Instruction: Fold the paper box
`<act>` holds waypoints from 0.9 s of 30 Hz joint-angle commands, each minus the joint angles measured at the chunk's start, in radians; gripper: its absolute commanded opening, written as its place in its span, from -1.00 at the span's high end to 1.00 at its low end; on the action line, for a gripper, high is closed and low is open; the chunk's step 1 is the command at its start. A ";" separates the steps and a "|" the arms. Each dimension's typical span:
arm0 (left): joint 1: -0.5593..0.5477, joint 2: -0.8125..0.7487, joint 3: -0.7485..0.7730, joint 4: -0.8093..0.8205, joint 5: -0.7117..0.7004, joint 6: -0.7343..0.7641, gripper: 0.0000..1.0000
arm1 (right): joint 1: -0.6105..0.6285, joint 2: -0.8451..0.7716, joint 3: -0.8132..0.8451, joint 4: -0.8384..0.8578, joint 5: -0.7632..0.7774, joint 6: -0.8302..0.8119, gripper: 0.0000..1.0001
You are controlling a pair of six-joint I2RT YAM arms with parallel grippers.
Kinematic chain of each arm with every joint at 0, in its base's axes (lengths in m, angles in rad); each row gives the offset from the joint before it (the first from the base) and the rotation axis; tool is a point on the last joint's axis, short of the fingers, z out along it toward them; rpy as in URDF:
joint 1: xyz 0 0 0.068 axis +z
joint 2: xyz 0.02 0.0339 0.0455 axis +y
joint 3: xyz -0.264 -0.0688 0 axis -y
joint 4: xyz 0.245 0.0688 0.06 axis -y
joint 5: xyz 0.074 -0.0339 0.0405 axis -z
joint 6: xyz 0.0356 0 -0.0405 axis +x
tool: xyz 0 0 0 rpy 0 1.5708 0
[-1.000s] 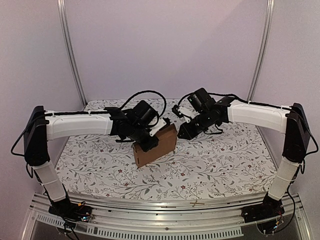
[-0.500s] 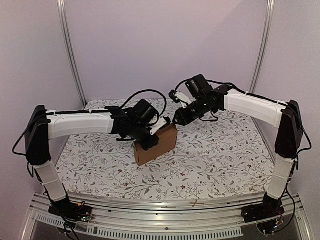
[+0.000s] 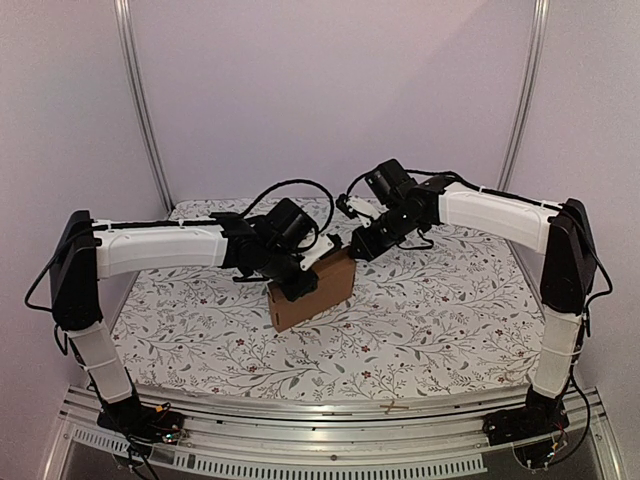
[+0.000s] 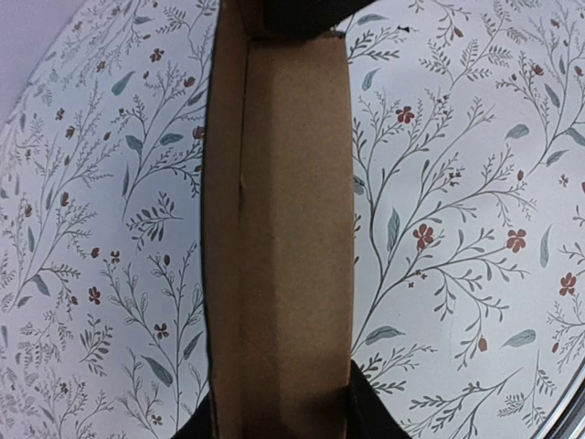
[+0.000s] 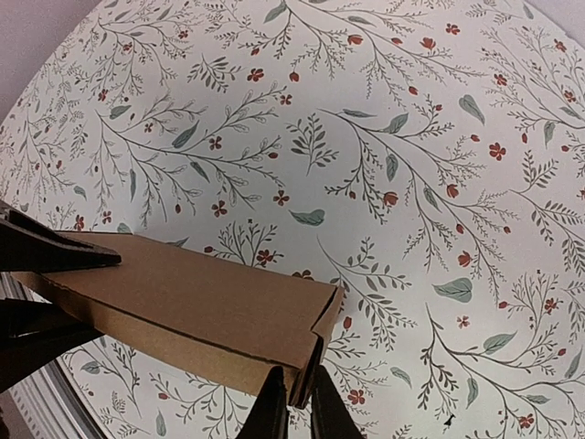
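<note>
- Plain brown cardboard paper box (image 3: pixel 312 290): even tan-brown all over, no print. In the left wrist view, one long strip along it is a paler tan.
- Flat cloth-covered table (image 3: pixel 440 320): white ground, strewn with grey-green leafy sprigs and small red flowers.
- Jointed left arm (image 3: pixel 160 248) and right arm (image 3: pixel 495 215): white shells, black joints, black cables.
- Two-fingered left gripper (image 3: pixel 296 288) and right gripper (image 5: pixel 298 407): black.
- Smooth back wall (image 3: pixel 330 90): plain pale lilac-grey.
- Ribbed metal rail (image 3: pixel 330 415): silver-grey.
</note>
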 commanded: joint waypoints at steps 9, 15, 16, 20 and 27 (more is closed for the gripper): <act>0.017 0.026 0.011 -0.001 0.017 0.003 0.39 | -0.006 0.009 0.026 -0.008 -0.005 0.008 0.88; 0.017 0.027 0.011 -0.004 0.018 0.006 0.39 | -0.006 0.015 0.026 -0.007 -0.003 0.012 1.00; 0.017 0.026 0.011 -0.004 0.015 0.007 0.38 | -0.006 0.016 0.021 -0.004 -0.001 0.012 1.00; 0.018 0.029 0.014 -0.003 0.010 0.008 0.35 | -0.006 0.008 -0.014 0.029 -0.001 0.012 1.00; 0.025 0.037 0.020 0.001 0.013 -0.010 0.35 | -0.003 -0.010 -0.081 0.077 -0.008 0.049 1.00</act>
